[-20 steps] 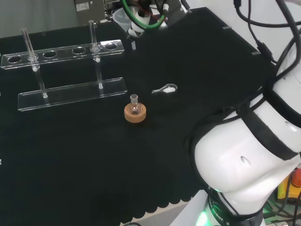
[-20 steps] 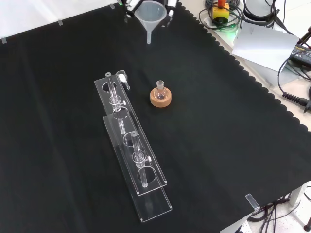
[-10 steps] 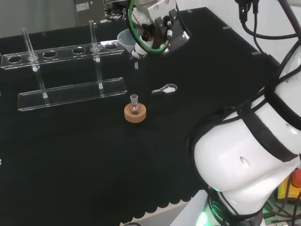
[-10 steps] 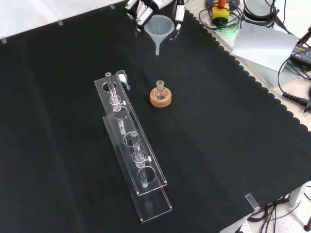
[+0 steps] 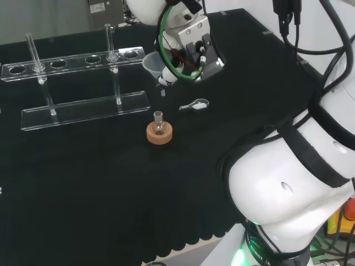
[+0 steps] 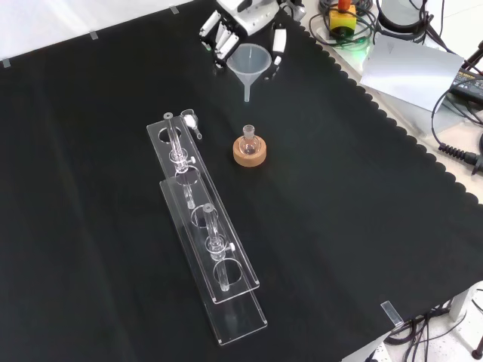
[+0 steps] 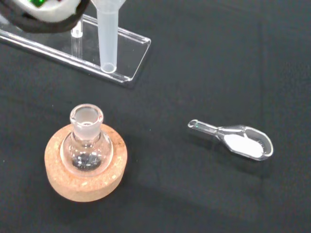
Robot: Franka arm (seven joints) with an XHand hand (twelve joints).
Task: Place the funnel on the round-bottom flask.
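The hand [image 6: 245, 30] is hanging above the black-clothed desk [image 6: 339, 188] with its fingers [image 6: 278, 39] curled round the wide mouth of the translucent funnel [image 6: 250, 62], holding it upright with the spout pointing down. In the front view the funnel is sitting higher in the picture than the round-bottom flask [image 6: 249, 142], well clear of its neck, and in the head view it is up and slightly right of the flask (not yet over it). The wrist view is showing the spout tip apart from the open flask neck, with nothing resting in it. The flask is standing upright in a cork ring [image 6: 249, 154] on the cloth. Near it, to the right in the head view, a small clear scoop [image 5: 195, 104] with white powder in its bowl is lying flat. A clear acrylic rack [image 6: 204, 234] holding a couple of glass tubes is lying to the left of the flask in the front view.
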